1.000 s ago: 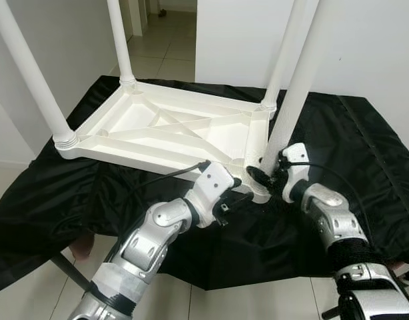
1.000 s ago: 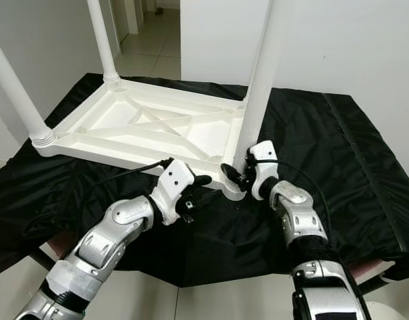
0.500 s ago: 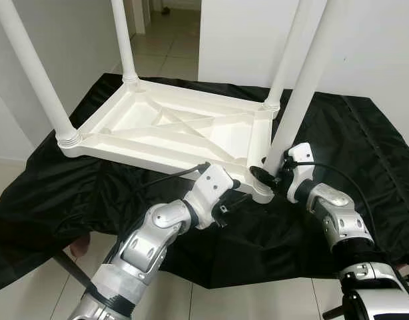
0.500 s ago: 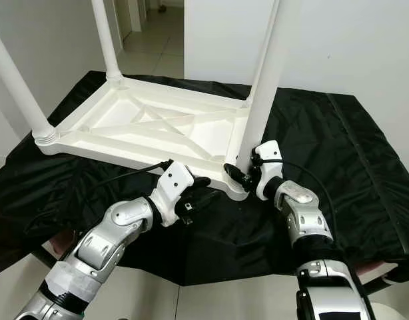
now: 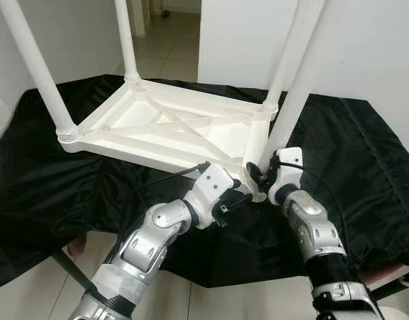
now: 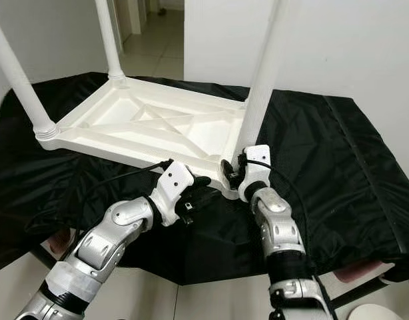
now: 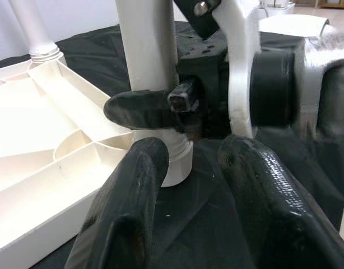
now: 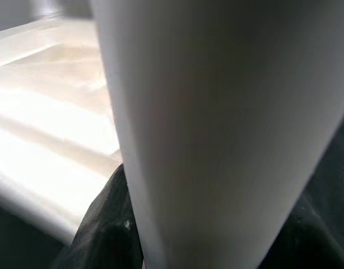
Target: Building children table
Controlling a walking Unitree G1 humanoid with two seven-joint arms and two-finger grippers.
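**Right end effector clamped on the near table leg**

The white children's table (image 5: pixel 171 130) lies upside down on a worktop draped in black cloth (image 5: pixel 364 160), legs pointing up. The near-right leg (image 5: pixel 292 100) stands in its corner socket, leaning slightly. The right end effector (image 5: pixel 263 175) reaches in from below with a bent elbow, its black fingers (image 7: pixel 144 109) closed around the base of that leg. The left end effector (image 5: pixel 241 197), forearm angled up from the lower left, hovers just beside the same corner, its fingers (image 7: pixel 133 190) parted and holding nothing.
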